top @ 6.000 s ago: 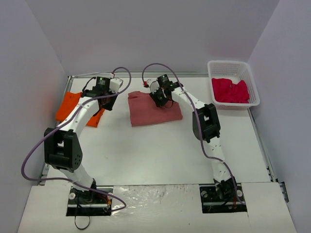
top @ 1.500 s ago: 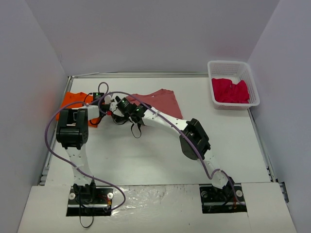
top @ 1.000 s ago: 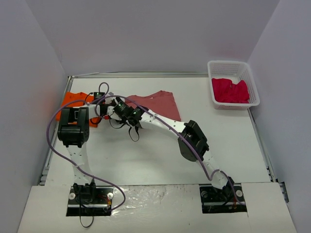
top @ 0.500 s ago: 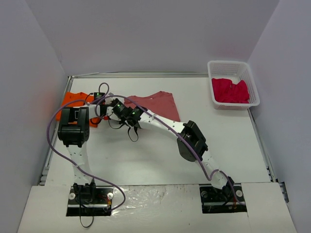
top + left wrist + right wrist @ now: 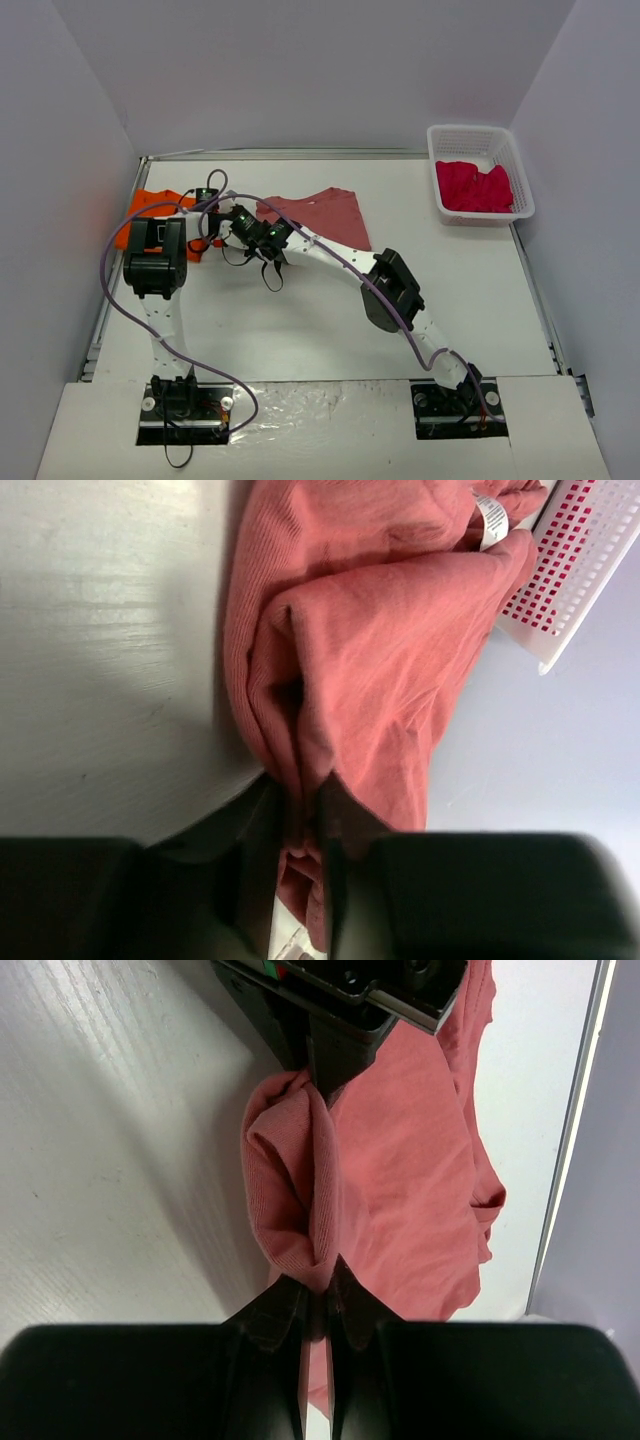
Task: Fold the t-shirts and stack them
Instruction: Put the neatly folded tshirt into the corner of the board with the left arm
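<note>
The brick-red t-shirt point(image 5: 322, 214) lies on the table at the back middle, its left edge drawn out towards the left. My left gripper point(image 5: 298, 818) is shut on a bunched fold of that edge. My right gripper point(image 5: 320, 1295) is shut on the same fold from the opposite side, facing the left gripper's fingers point(image 5: 335, 1055). In the top view the left gripper point(image 5: 216, 229) and the right gripper point(image 5: 236, 224) meet tip to tip and hide the pinched cloth. The orange t-shirt point(image 5: 148, 212) lies flat at the far left. The crimson-pink t-shirt point(image 5: 474, 186) sits in the basket.
A white plastic basket point(image 5: 480, 138) stands at the back right corner. The table's raised rim point(image 5: 118, 290) runs along the left side. The right arm's forearm point(image 5: 330, 256) stretches diagonally across the table's middle. Purple cables loop over the left arm.
My left gripper has closed onto the brick-red t-shirt's edge. The right gripper, holding the cloth, has crept slightly left, and the shirt has followed.
</note>
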Robot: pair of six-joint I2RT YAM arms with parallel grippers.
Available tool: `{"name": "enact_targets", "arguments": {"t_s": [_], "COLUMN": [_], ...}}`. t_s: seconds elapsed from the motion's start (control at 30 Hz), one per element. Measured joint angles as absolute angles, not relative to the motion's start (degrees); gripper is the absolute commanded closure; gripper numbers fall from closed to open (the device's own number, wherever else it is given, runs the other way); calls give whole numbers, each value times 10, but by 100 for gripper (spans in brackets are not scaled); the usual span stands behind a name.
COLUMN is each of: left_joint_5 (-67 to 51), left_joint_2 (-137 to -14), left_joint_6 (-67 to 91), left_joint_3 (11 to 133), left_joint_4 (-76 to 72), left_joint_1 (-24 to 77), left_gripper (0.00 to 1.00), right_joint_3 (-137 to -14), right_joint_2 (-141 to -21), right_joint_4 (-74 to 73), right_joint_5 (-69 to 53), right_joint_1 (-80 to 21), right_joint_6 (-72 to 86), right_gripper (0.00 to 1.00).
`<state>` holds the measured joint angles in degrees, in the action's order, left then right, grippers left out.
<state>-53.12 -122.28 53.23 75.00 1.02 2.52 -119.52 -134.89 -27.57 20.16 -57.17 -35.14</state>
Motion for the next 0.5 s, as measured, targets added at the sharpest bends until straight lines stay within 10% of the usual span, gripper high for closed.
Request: {"name": "enact_targets", "arguments": {"t_s": [0.27, 0.37, 0.5], "left_joint_5": [-542, -540, -529], "left_joint_2": [-1237, -1237, -1237], "left_joint_6": [505, 486, 460], "left_joint_3": [782, 788, 797], "left_joint_4": [45, 64, 89], "left_joint_1": [27, 27, 27], "left_gripper": [98, 98, 98], "right_joint_3": [-1196, -1197, -1200], "right_joint_2": [-1349, -1349, -1349], "right_joint_4": [-277, -277, -280], "right_joint_5": [202, 202, 201], "right_joint_1": [-573, -574, -576], "right_joint_6": [-345, -343, -339], "right_gripper": [99, 61, 36]}}
